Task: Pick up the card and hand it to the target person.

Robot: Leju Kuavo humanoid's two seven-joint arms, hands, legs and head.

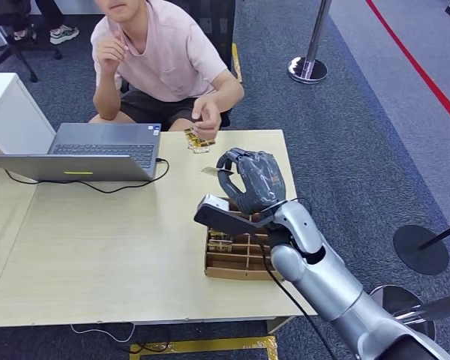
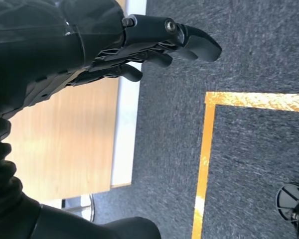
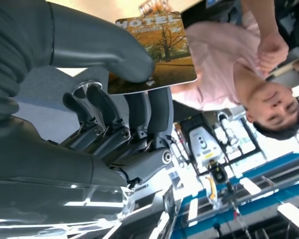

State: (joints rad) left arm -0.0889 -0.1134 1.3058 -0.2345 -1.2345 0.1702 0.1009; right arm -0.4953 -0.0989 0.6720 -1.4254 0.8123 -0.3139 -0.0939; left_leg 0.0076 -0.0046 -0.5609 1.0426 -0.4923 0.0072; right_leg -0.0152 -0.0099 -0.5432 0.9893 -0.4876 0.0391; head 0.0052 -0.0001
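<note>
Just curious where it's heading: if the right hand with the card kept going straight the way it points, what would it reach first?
Probably the seated person's outstretched hand, just beyond the right hand and its hotel card; depth is uncertain.

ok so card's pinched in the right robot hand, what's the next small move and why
Probably carry the card forward toward the person's hand at the table's far edge. The right robot hand already holds it above the cardboard tray, apart from that hand.
</note>
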